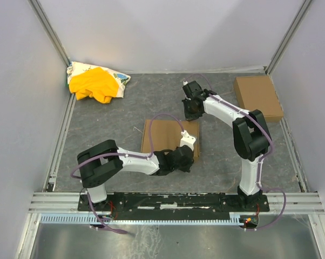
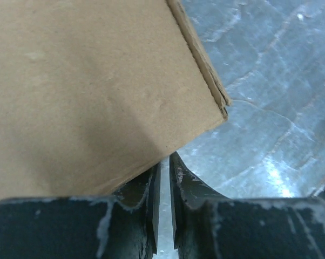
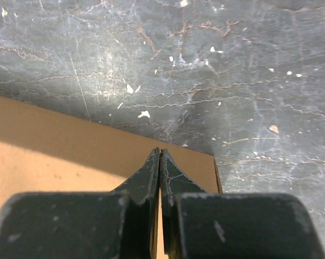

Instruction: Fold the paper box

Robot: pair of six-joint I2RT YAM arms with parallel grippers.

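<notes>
The paper box [image 1: 165,136] stands folded up and brown in the middle of the table. My left gripper [image 1: 184,155] is at its near right corner. In the left wrist view the box [image 2: 92,91] fills the upper left, and my left gripper [image 2: 164,160] sits at its near edge, shut to a thin slit with nothing in it. My right gripper [image 1: 192,114] hovers over the box's far right corner. In the right wrist view the fingertips of that gripper [image 3: 160,152] touch, shut on nothing, above the box [image 3: 60,156].
A smaller, ready-folded cardboard box [image 1: 258,97] rests at the back right. A yellow cloth on a printed bag [image 1: 95,83] lies in the back left corner. Grey walls enclose the table on three sides, and the arms' base rail [image 1: 173,200] runs along the near edge.
</notes>
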